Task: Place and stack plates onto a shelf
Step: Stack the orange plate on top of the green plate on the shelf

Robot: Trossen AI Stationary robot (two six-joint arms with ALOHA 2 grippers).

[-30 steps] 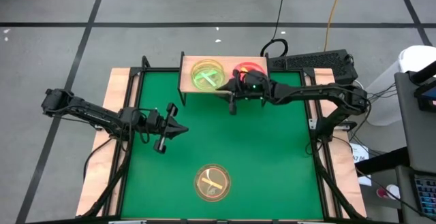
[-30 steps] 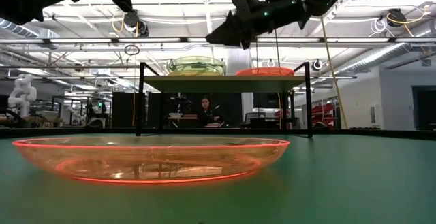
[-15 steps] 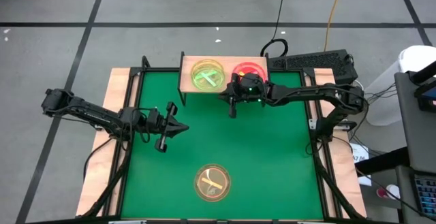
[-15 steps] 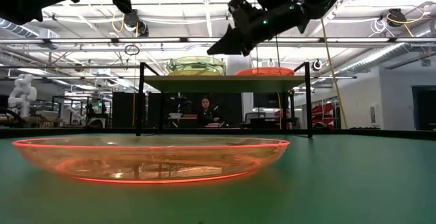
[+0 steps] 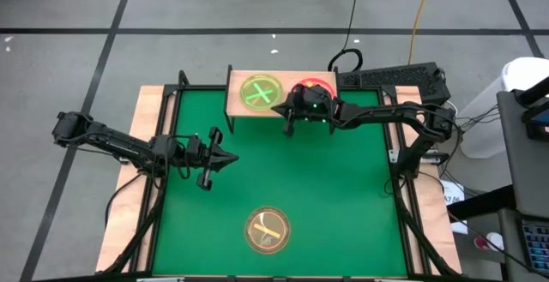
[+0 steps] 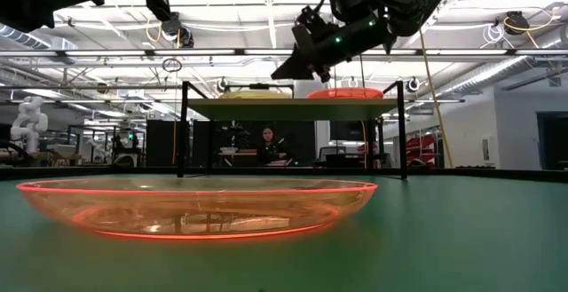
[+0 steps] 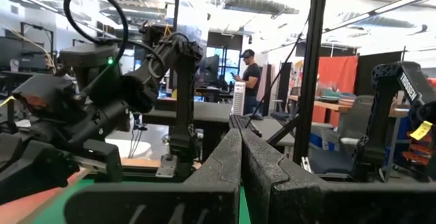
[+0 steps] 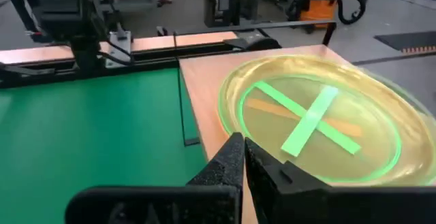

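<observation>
The light-wood shelf stands at the mat's far edge. On its left half sits a green plate with crossed stripes; on its right half a pink plate is partly hidden by my right arm. An amber plate rests on the mat near the near edge. My right gripper is shut, just right of the green plate, over the shelf's near edge. My left gripper is shut, above the mat's left part. My right gripper points level toward the table's left, with its shut fingertips at the green plate's rim. I cannot tell whether they touch it.
A keyboard lies right of the shelf. The shelf's black legs stand on the mat. The wide green mat lies open between the shelf and the amber plate. A person stands in the room behind.
My right gripper has moved toward the table's far-left, from in front of the pink plate to beside the green plate, and has shut. In the low view, the green plate on the shelf now sits much lower than it did.
</observation>
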